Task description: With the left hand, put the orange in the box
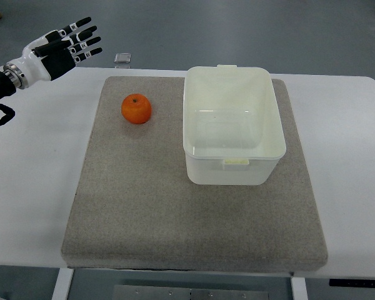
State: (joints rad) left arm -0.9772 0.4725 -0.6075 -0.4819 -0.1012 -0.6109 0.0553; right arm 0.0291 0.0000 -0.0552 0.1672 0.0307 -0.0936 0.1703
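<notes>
1. Left hand (65, 45) at top-left corner, arm entering from left edge, fingers (81, 25) spread wide and straight, pointing right, holding nothing.
2. Hovering past the far-left corner of the table (31, 187), partly over grey floor (237, 31), well apart from everything on the mat.
3. Black-and-white wrist section just behind the hand, dark arm part with a small green light at the left edge.
4. Small square grey object (122, 58) on the floor side just beyond the table edge, right of the fingertips; cannot tell what it is.
5. Orange (136, 109) on the grey mat (175, 219), upper-left area, stem dimple facing up, below and right of the hand, untouched.
6. Box (262, 164), white plastic, no lid, sitting upright on the mat's upper-right part, right of the orange with a clear gap between them; inside bare.
7. Mat lying flat across the middle of the white table, near edge close to the table's front edge.
</notes>
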